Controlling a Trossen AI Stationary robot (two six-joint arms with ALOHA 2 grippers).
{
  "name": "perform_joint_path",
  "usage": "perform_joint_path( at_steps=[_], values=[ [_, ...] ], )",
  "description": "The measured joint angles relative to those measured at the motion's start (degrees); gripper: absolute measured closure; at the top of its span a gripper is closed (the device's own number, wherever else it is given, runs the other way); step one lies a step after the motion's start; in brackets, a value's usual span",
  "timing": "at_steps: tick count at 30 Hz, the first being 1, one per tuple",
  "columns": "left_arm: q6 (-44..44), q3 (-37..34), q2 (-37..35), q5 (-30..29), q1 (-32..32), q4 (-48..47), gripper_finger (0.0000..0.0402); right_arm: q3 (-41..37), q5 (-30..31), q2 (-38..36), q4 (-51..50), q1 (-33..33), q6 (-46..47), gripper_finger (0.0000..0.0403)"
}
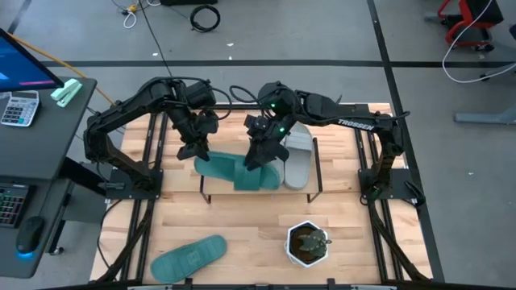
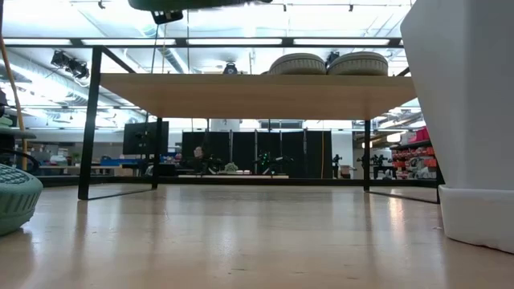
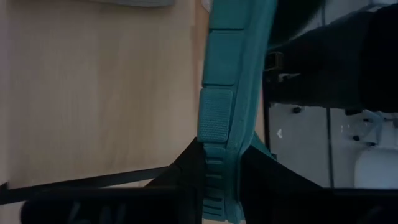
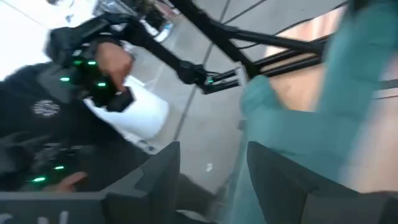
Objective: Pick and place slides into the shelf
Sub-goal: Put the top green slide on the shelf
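Observation:
A teal slide (image 1: 234,171) hangs above the shelf (image 1: 218,187), and my left gripper (image 1: 193,151) is shut on its left end. The low view shows it (image 2: 201,3) well above the shelf board (image 2: 257,95). My right gripper (image 1: 256,159) stands open at the slide's strap end; in the right wrist view the teal slide (image 4: 298,124) lies past one finger. Two grey slides (image 1: 298,157) lie side by side on the shelf top. A second teal slide (image 1: 189,258) lies flat on the table near its front edge. My left gripper pinches the sole at the teal slide's end (image 3: 217,140) between its two fingers, one on each face. The fingers slant down from the far left. The slide sticks out beyond them, lifted clear of the shelf. Whether my right gripper touches the slide I cannot tell.
A white pot with a small plant (image 1: 308,243) stands near the front right of the table. A side desk with a calculator (image 1: 18,106) is off the table's left edge. Bare wood lies between the shelf and the front edge.

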Motion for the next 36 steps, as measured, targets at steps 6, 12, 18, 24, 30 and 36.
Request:
perform_joint_path(
  at_steps=[6, 12, 18, 24, 30, 36],
  values=[
    [-0.1, 0.0, 0.0, -1.0, 0.1, -0.2, 0.0332, 0.0, 5.2, 0.1, -3.6, 1.7, -6.8, 0.0209],
    [-0.5, 0.0, 0.0, -1.1, 0.2, 0.0, 0.0332, 1.0, 14.5, -0.7, -2.5, 1.3, -14.8, 0.0208],
    [-0.4, 0.0, 0.0, -0.6, 0.1, -0.1, 0.0332, 6.3, 15.1, -0.8, -5.4, 0.2, -18.2, 0.0171],
    [-0.4, 0.0, 0.0, -3.1, 0.1, -0.1, 0.0332, 7.4, 19.7, -0.8, -13.4, 0.8, -18.1, 0.0099],
    [0.0, 0.0, 0.0, -4.0, 0.1, -0.1, 0.0332, 6.0, 25.2, -0.8, -17.5, 0.7, -15.4, 0.0053],
    [0.5, 0.0, 0.0, -4.1, 0.1, -0.1, 0.0332, 6.0, 26.0, 0.1, -17.4, 0.9, -13.7, 0.0044]
  ],
)
